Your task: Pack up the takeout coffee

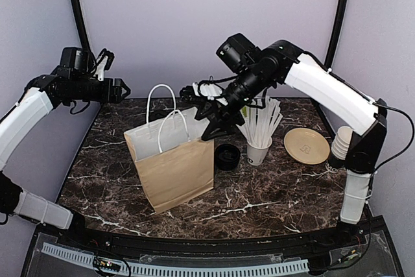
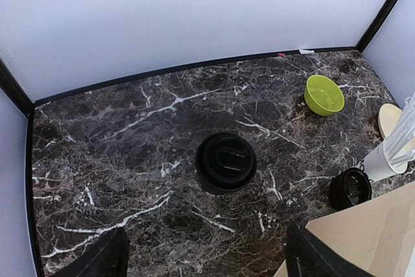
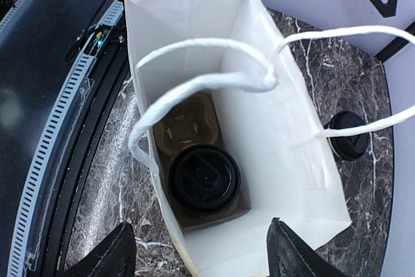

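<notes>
A brown paper bag (image 1: 175, 170) with white handles stands mid-table. In the right wrist view one takeout coffee (image 3: 204, 178), black with a black lid, sits in a cardboard carrier (image 3: 185, 129) at the bottom of the bag (image 3: 272, 121); the slot beside it is empty. My right gripper (image 1: 207, 123) hovers open and empty over the bag mouth (image 3: 198, 261). A second lidded takeout coffee (image 2: 225, 162) stands on the table in the left wrist view; it is hidden in the top view. My left gripper (image 1: 122, 89) is raised at the far left, open and empty (image 2: 207, 265).
A short stack of black lids (image 1: 227, 156) sits right of the bag, then a white cup of straws (image 1: 259, 148), a tan plate (image 1: 306, 145) and nested cups (image 1: 342, 142). A green bowl (image 2: 324, 94) stands near the back wall.
</notes>
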You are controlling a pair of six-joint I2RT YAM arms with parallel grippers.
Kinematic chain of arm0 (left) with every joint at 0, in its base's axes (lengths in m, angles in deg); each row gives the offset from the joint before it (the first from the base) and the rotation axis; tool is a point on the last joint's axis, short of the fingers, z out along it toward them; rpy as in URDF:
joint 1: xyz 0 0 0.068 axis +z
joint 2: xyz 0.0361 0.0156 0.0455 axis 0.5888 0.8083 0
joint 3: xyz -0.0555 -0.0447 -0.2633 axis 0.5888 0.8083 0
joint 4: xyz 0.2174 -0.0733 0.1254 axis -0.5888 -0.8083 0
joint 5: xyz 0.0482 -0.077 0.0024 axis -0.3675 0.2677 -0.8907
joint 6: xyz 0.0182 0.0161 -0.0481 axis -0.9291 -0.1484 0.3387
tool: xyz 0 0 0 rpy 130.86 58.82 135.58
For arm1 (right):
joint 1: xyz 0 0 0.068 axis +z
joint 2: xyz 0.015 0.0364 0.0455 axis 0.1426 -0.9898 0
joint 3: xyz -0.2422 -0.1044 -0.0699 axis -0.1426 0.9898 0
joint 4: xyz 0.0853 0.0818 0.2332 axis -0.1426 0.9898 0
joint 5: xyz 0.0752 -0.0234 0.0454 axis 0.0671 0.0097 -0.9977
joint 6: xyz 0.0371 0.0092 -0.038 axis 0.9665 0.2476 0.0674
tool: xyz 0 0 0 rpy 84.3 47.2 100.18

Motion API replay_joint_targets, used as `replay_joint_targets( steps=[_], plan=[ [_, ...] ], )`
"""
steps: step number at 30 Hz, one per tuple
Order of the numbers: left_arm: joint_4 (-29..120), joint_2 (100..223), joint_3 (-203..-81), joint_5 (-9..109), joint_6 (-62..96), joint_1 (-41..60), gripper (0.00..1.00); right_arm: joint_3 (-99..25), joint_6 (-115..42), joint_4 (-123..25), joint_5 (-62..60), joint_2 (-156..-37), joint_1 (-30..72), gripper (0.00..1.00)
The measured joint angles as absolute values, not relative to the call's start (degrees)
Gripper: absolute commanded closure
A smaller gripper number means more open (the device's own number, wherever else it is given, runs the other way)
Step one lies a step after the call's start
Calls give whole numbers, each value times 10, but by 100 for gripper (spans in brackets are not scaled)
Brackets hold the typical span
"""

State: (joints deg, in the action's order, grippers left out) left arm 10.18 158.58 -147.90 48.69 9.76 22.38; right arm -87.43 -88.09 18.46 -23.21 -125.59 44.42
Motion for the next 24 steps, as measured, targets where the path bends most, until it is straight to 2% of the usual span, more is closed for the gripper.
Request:
replay_joint_targets(
  steps=[2,5,6,7,8,16,24],
  plan=[
    [101,1586,-1471,491,101,224,15,-864,-884,189,-215,-1257,451,46],
    [100,1585,-1466,497,106,224,15,-863,-889,197,-191,-1262,459,76],
    [100,1583,-1466,498,107,224,15,-863,-895,199,-187,-1262,461,89],
    [100,1582,-1466,498,108,224,15,-861,-890,205,-183,-1263,464,97],
    [100,1580,-1466,498,108,224,15,-859,-896,207,-180,-1263,466,100],
    [104,1587,-1466,509,110,224,16,-791,-910,209,-171,-1207,486,100],
    [123,1663,-1467,533,109,224,16,-718,-917,231,-155,-1135,491,100]
  ],
)
